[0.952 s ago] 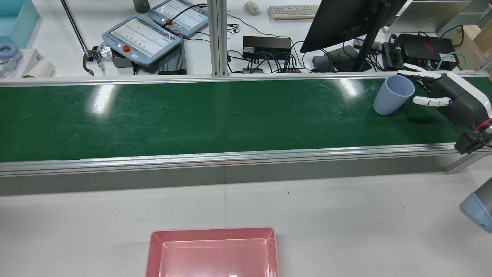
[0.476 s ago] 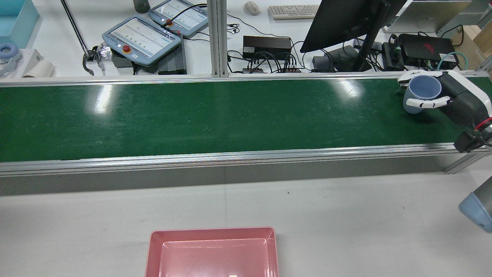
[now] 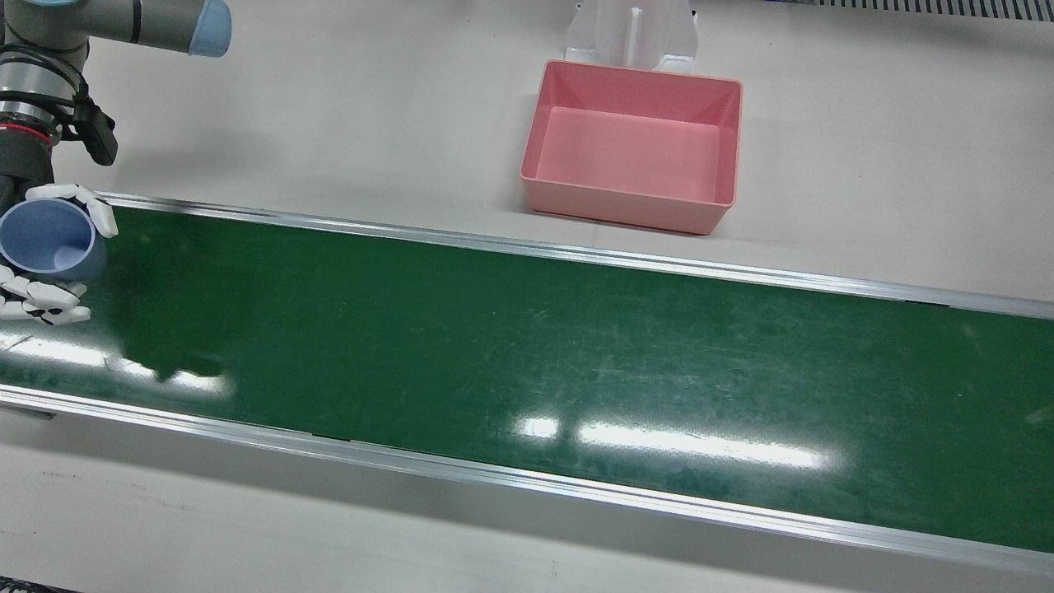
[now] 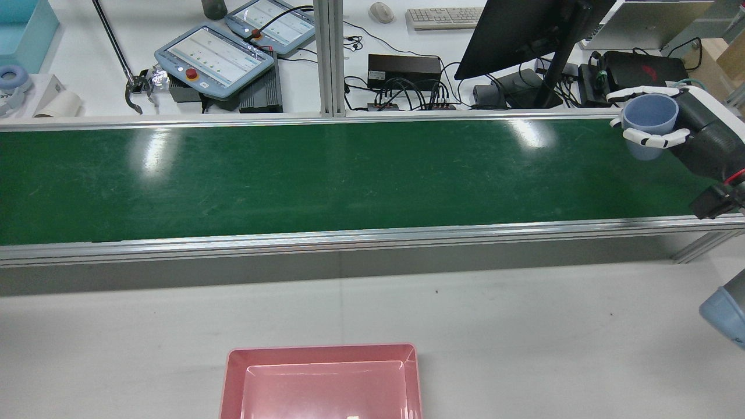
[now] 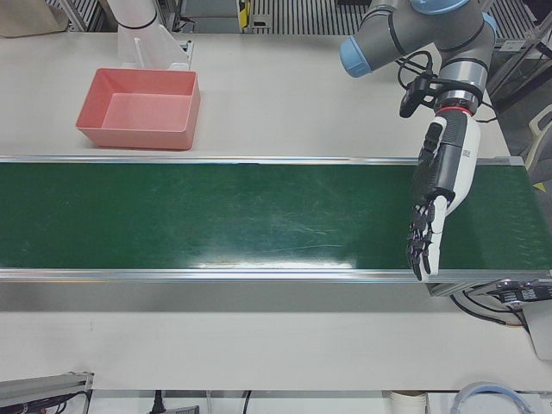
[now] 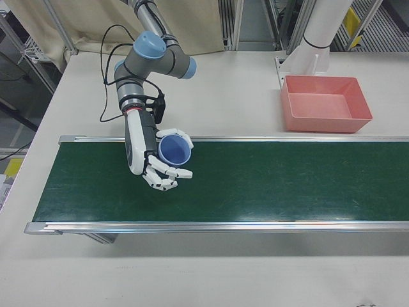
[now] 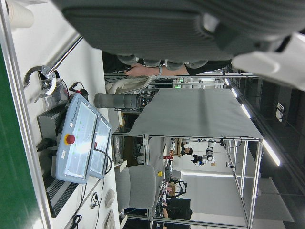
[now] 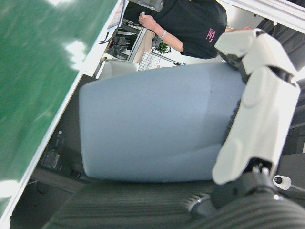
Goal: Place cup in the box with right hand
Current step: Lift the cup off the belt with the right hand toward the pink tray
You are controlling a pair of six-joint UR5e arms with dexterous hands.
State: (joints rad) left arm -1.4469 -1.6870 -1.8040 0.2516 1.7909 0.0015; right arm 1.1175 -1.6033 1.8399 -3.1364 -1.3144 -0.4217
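My right hand (image 4: 692,137) is shut on the light blue cup (image 4: 649,116), with fingers wrapped round its wall. It holds the cup upright, mouth up, a little above the right end of the green belt (image 4: 291,174). The cup also shows in the front view (image 3: 45,235), the right-front view (image 6: 174,148) and, filling the frame, the right hand view (image 8: 157,124). The pink box (image 4: 233,372) stands empty on the white table on the near side of the belt, far to the left of the cup. My left hand (image 5: 435,198) is open, fingers straight, over the belt's other end.
The belt's metal rails (image 4: 349,235) run along both long sides. Behind the belt are teach pendants (image 4: 212,55), cables and a monitor (image 4: 524,29). The box also shows in the front view (image 3: 630,210), beside a white arm pedestal (image 3: 630,33).
The cup stood upright on the belt just left of my open right hand. The hand has closed round it and raised it off the belt, a little to the right.
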